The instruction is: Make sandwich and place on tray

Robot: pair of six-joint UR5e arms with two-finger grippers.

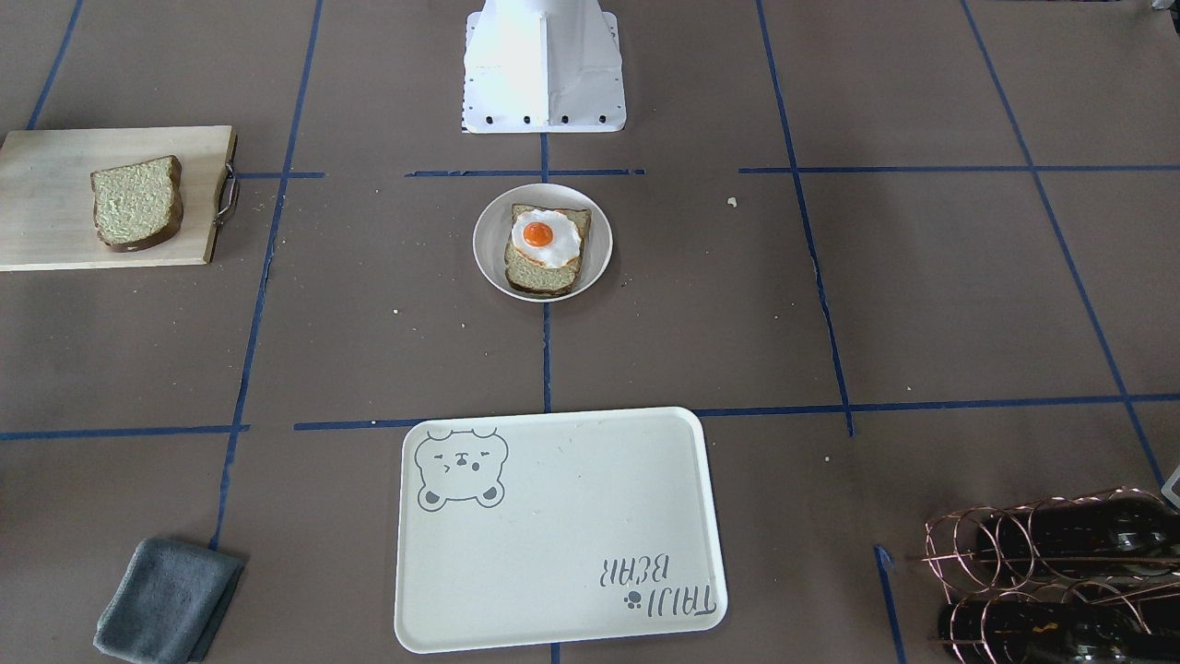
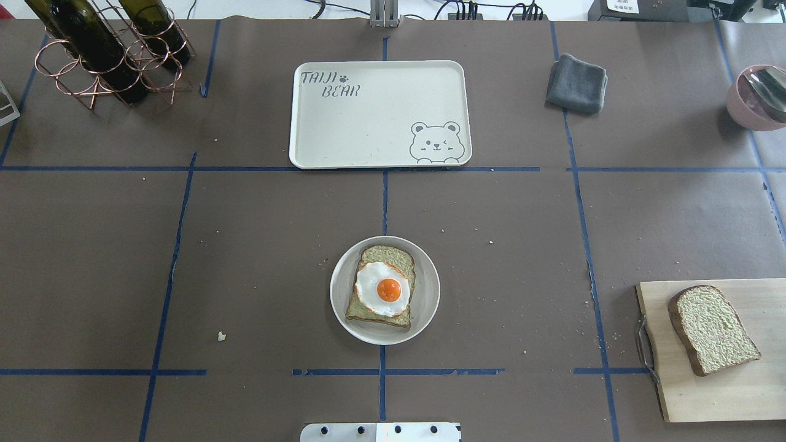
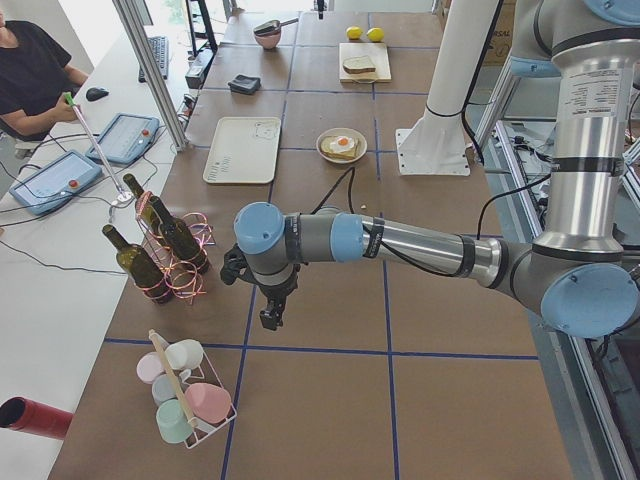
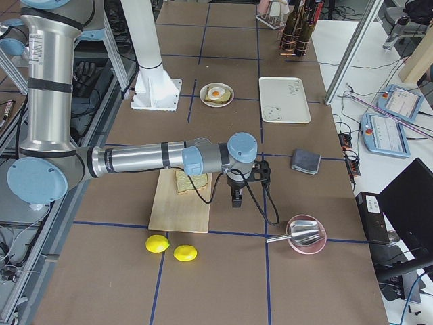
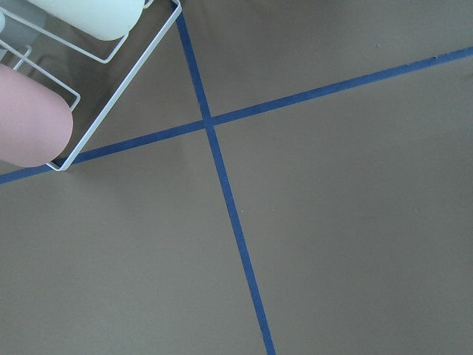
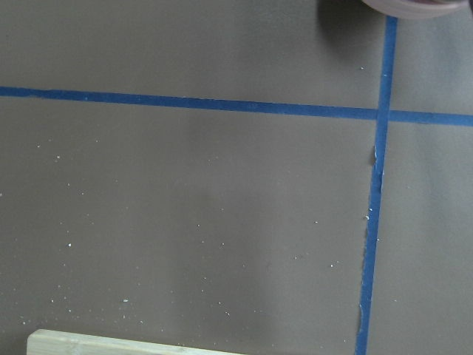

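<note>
One bread slice [image 2: 387,253] lies on a small round white plate [image 2: 430,288] at the table's middle, with the fried egg [image 2: 382,288] on top. The second bread slice [image 2: 712,328] lies on the wooden cutting board [image 2: 737,399] on my right. The cream tray [image 2: 368,123] with the bear drawing lies bare at the far middle. My left gripper [image 3: 270,318] hangs over bare table near the cup rack, far from the food. My right gripper [image 4: 235,201] hangs just beside the cutting board. Both show only in side views, but they are wide open.
A copper wine rack with dark bottles [image 2: 104,49] stands far left. A grey cloth [image 2: 576,83] and a pink bowl with a spoon [image 2: 758,98] are far right. Two lemons [image 4: 172,248] lie past the board. A wire rack of cups [image 3: 185,395] stands near the left gripper.
</note>
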